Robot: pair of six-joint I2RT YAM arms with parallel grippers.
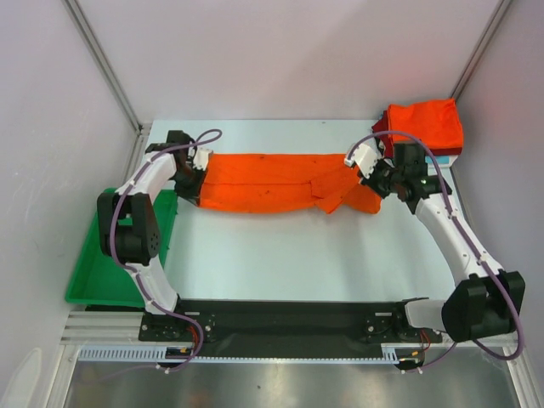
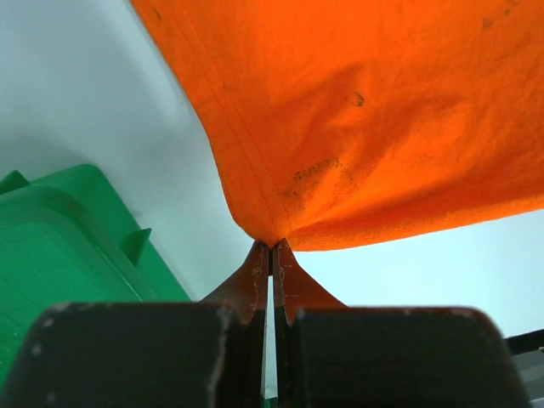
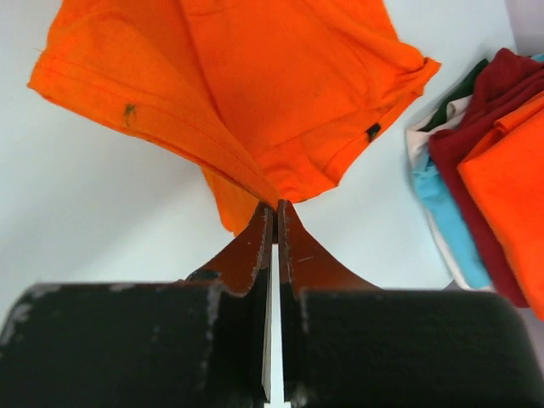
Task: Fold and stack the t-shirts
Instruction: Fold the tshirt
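A bright orange t-shirt [image 1: 272, 181] is stretched in a long band across the middle of the table between my two grippers. My left gripper [image 1: 192, 177] is shut on its left end; the left wrist view shows the cloth [image 2: 374, 110] pinched at the fingertips [image 2: 270, 247]. My right gripper [image 1: 371, 174] is shut on its right end, where a sleeve hangs down; the right wrist view shows the shirt [image 3: 255, 85] caught in the gripper [image 3: 275, 205]. A stack of folded shirts [image 1: 423, 127], orange-red on top, lies at the back right corner.
A green plastic tray [image 1: 106, 272] sits off the table's left edge, also in the left wrist view [image 2: 59, 255]. In the right wrist view the stack [image 3: 493, 170] shows dark red, teal and white layers. White walls enclose the table.
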